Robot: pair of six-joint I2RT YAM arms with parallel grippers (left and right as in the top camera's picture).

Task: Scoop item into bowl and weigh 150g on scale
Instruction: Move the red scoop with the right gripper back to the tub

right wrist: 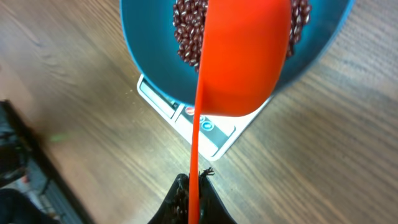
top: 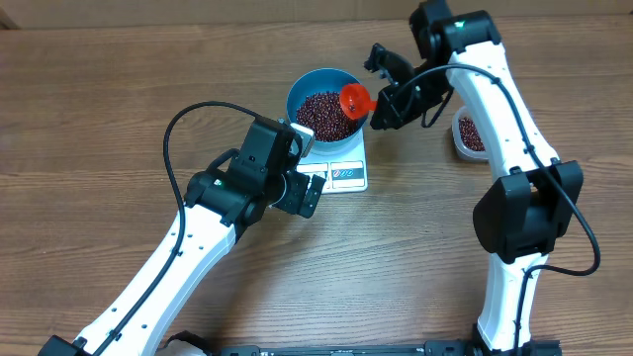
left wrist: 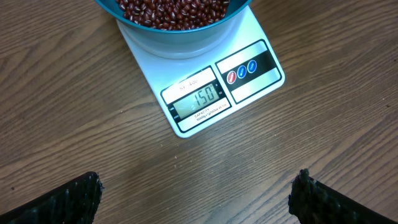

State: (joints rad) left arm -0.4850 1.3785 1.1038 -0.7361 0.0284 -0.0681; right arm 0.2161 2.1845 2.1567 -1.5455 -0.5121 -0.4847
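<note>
Pointing its display toward the robot, the scale (top: 346, 176) carries the bowl (top: 295, 99).

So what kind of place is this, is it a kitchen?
Probably a robot test bench, not a kitchen: the left arm and right arm work at a wooden table, the right holding a scoop over a bowl of beans on a scale.

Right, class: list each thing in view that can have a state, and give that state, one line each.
scale: switched on, display reads 150.
bowl: standing on the scale, holding beans.
scoop: held over the bowl, looks empty.
left pincer: open, holding nothing.
right pincer: shut on the scoop's handle.
tub: uncovered, some beans inside.
</note>
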